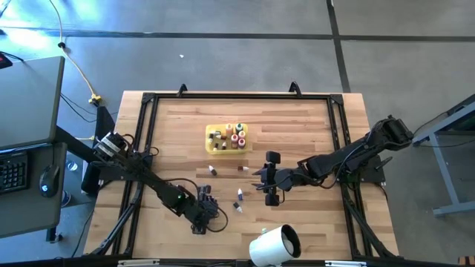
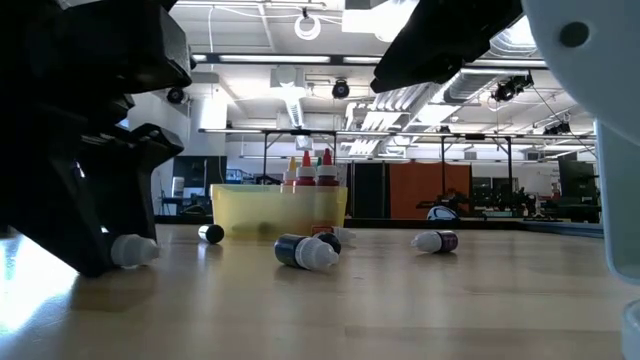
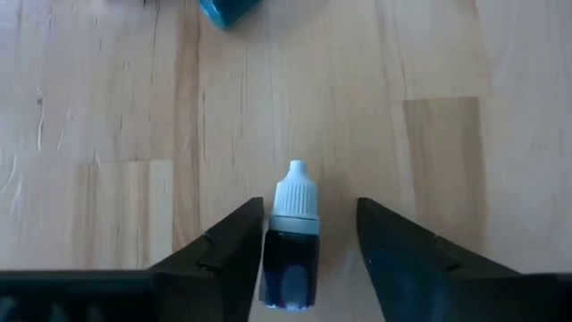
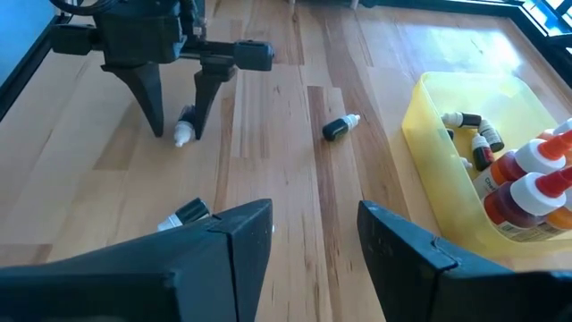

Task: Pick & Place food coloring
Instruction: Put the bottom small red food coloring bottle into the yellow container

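The left gripper (image 3: pixel 308 259) is lowered to the table near its front edge, its fingers spread on either side of a dark dropper bottle (image 3: pixel 290 246) lying on the wood, white cap pointing away from the wrist. One finger is seen just beside the bottle; the other stands clear of it. The right gripper (image 4: pixel 313 237) is held above the table middle, fingers parted and empty. Past it, the yellow tray (image 4: pixel 429 143) is filled with more food coloring (image 4: pixel 523 183), and loose bottles (image 1: pixel 239 202) are scattered between the two grippers.
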Available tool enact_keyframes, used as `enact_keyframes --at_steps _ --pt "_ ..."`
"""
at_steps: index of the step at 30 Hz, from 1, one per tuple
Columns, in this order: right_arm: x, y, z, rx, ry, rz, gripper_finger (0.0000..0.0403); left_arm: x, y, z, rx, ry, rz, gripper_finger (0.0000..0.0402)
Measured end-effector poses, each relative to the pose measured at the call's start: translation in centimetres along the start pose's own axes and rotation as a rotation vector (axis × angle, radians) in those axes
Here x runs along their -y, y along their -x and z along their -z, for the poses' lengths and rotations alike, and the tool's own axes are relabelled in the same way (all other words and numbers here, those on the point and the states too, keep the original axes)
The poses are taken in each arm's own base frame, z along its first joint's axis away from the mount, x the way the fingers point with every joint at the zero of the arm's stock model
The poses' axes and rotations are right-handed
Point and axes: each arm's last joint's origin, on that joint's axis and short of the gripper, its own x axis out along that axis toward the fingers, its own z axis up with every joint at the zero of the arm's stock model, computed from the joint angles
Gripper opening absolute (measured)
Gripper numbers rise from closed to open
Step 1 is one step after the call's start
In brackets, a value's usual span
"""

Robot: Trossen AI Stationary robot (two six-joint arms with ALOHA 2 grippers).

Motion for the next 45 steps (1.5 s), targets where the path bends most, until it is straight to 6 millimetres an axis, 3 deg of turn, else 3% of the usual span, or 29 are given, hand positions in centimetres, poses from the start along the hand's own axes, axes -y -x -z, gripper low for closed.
enact_keyframes --at_steps 10,17,22,27,31,35,41,45 --pt "0.0 0.0 0.0 0.000 0.000 0.000 0.0161 -0.5 -0.1 0.1 0.058 -0.012 -0.159 0.0088" --pt "0.0 0.0 0.0 0.000 0.000 0.000 0.0161 -1.9 0.1 -0.5 0.199 -0.072 -0.499 0.0078" --pt "0.0 0.0 0.0 0.000 0.000 0.000 0.0161 -5.3 0.2 -2.3 0.232 -0.158 -0.815 0.0086" --pt "0.0 0.0 0.0 -0.002 0.001 0.000 0.0161 -10.8 -0.1 -3.7 0.134 -0.146 -1.043 0.0087" --pt "0.0 0.0 0.0 -0.005 0.002 -0.005 0.0161 -14.4 -0.6 -4.1 0.078 -0.038 -1.002 0.0087" --pt "0.0 0.0 0.1 -0.006 0.002 -0.006 0.0161 -16.3 -0.7 -5.2 0.083 0.061 -0.855 0.0087" --pt "0.0 0.0 0.1 -0.009 0.003 -0.006 0.0161 -16.5 0.0 -6.9 0.042 0.059 -0.801 0.0096" --pt "0.0 0.0 0.1 -0.009 0.003 -0.006 0.0161 -16.4 0.8 -8.0 -0.009 0.037 -0.785 0.0134"
